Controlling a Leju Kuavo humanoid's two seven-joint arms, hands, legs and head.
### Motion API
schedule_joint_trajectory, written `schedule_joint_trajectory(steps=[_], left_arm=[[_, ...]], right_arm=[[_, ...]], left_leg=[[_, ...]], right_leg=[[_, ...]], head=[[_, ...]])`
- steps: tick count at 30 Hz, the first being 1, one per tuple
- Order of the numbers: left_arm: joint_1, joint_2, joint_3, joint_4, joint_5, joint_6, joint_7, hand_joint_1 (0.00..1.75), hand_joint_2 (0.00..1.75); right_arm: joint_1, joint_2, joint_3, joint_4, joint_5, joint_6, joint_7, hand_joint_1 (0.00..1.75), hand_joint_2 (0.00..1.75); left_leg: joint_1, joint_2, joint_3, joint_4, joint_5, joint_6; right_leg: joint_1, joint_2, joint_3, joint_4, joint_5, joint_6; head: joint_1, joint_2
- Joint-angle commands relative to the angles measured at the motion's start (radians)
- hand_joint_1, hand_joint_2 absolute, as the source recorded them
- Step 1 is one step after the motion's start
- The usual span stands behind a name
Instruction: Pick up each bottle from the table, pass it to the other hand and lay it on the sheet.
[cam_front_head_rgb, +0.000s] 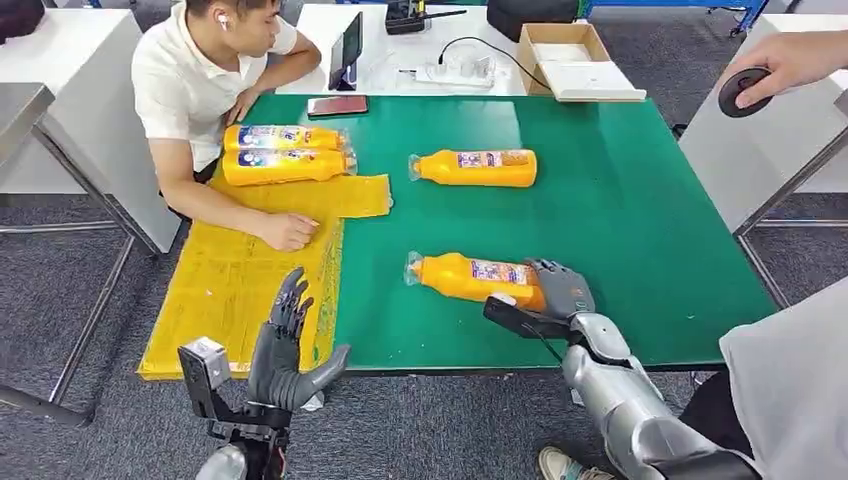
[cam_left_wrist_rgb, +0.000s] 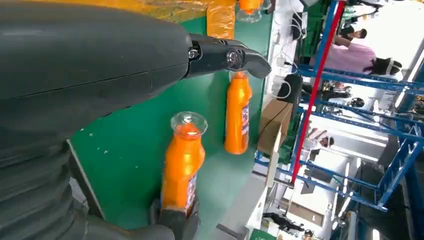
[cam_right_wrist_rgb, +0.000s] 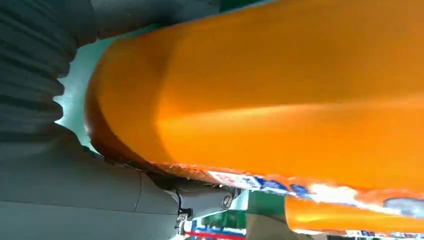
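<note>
Fingers of our right hand (cam_front_head_rgb: 553, 297) wrap the base end of the nearest bottle (cam_front_head_rgb: 470, 277), which lies on its side on the green table (cam_front_head_rgb: 640, 210) with its clear cap pointing toward our left. The close view from that wrist shows the orange body pressed between thumb and fingers, so we judge the hold is made, though the bottle looks not yet lifted. Gripping the base leaves the neck free, which suits a handover to the other side.

Our left hand (cam_front_head_rgb: 285, 345) hangs just off the table's near edge, fingers spread and upright, holding nothing; it sits beside the yellow sheet (cam_front_head_rgb: 240, 280), well placed to receive the bottle and lay it there.

We see a second bottle (cam_front_head_rgb: 475, 167) farther back on the green, also on its side and untouched. Two more bottles (cam_front_head_rgb: 285, 153) lie side by side at the sheet's far end, so roughly half the job looks done.

We note a seated person rests a hand (cam_front_head_rgb: 288, 231) on the sheet, perhaps to keep it flat; we should set down clear of it
</note>
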Motion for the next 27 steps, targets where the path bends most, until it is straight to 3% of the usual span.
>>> schedule_joint_trajectory(steps=[1, 11, 12, 13, 17, 21, 24, 25, 26, 27], left_arm=[[-0.034, 0.033, -0.028, 0.058, 0.001, -0.004, 0.000, 0.00, 1.75], [-0.034, 0.033, -0.028, 0.058, 0.001, -0.004, 0.000, 0.00, 1.75], [-0.035, 0.034, -0.029, 0.057, -0.004, -0.003, -0.003, 0.00, 1.75], [-0.036, 0.032, -0.027, 0.057, -0.004, -0.002, -0.003, 0.00, 1.75], [-0.025, 0.022, -0.012, 0.039, -0.008, 0.028, -0.024, 0.00, 1.75], [-0.013, 0.014, -0.005, -0.002, -0.085, 0.149, -0.102, 0.00, 1.75], [-0.004, 0.008, -0.003, -0.015, -0.072, 0.185, -0.077, 0.00, 1.75], [-0.001, 0.007, -0.012, -0.003, -0.006, 0.147, -0.013, 0.00, 1.75], [-0.002, 0.013, -0.029, 0.015, 0.031, 0.115, 0.013, 0.00, 1.75], [-0.005, 0.016, -0.048, 0.035, 0.031, 0.108, 0.002, 0.00, 1.75]], right_arm=[[0.031, -0.006, 0.027, 0.101, -0.004, 0.037, -0.006, 1.41, 1.75], [0.031, -0.006, 0.027, 0.101, -0.004, 0.037, -0.006, 1.41, 1.75], [0.032, -0.004, 0.017, 0.098, -0.019, 0.036, -0.020, 1.61, 1.75], [0.028, -0.006, 0.025, 0.099, -0.020, 0.025, -0.035, 1.69, 1.75], [0.038, 0.015, -0.002, 0.056, -0.097, -0.093, -0.167, 1.75, 1.75], [0.076, 0.066, -0.042, -0.006, -0.229, -0.181, -0.323, 1.75, 1.75], [0.120, 0.120, -0.053, -0.133, -0.351, -0.182, -0.434, 1.75, 1.75], [0.152, 0.149, -0.050, -0.232, -0.431, -0.158, -0.538, 1.75, 1.75], [0.198, 0.180, -0.011, -0.365, -0.483, -0.111, -0.572, 1.75, 1.75], [0.247, 0.193, 0.061, -0.503, -0.489, -0.097, -0.496, 1.75, 1.75]], left_leg=[[0.002, -0.004, 0.000, -0.002, 0.001, -0.003], [0.002, -0.002, 0.000, -0.001, 0.000, -0.002], [0.002, -0.003, -0.001, -0.002, 0.001, -0.003], [0.002, -0.002, 0.000, -0.002, 0.001, -0.002], [0.002, -0.002, -0.001, -0.002, 0.001, -0.002], [0.002, 0.000, -0.002, -0.002, 0.000, -0.003], [0.002, 0.002, -0.004, -0.001, -0.001, -0.003], [0.002, 0.002, -0.005, -0.001, -0.001, -0.003], [0.002, 0.003, -0.006, -0.001, -0.001, -0.003], [0.002, 0.004, -0.007, -0.001, -0.001, -0.003]], right_leg=[[0.002, -0.005, 0.002, -0.002, 0.000, -0.003], [0.001, -0.003, 0.001, -0.002, 0.000, -0.002], [0.002, -0.005, 0.001, -0.003, 0.000, -0.003], [0.002, -0.004, 0.001, -0.002, 0.000, -0.002], [0.002, -0.003, 0.001, -0.002, 0.000, -0.003], [0.002, -0.001, 0.000, -0.002, 0.000, -0.003], [0.002, 0.001, -0.003, 0.000, 0.000, -0.003], [0.002, 0.001, -0.004, 0.001, 0.000, -0.003], [0.002, 0.002, -0.005, 0.000, 0.000, -0.003], [0.002, 0.003, -0.006, 0.000, 0.000, -0.003]], head=[[0.000, 0.000], [0.000, 0.000], [0.000, 0.000], [0.000, 0.000], [0.000, 0.000], [0.000, 0.000], [0.000, 0.000], [0.000, 0.000], [0.000, 0.000], [0.000, 0.000]])
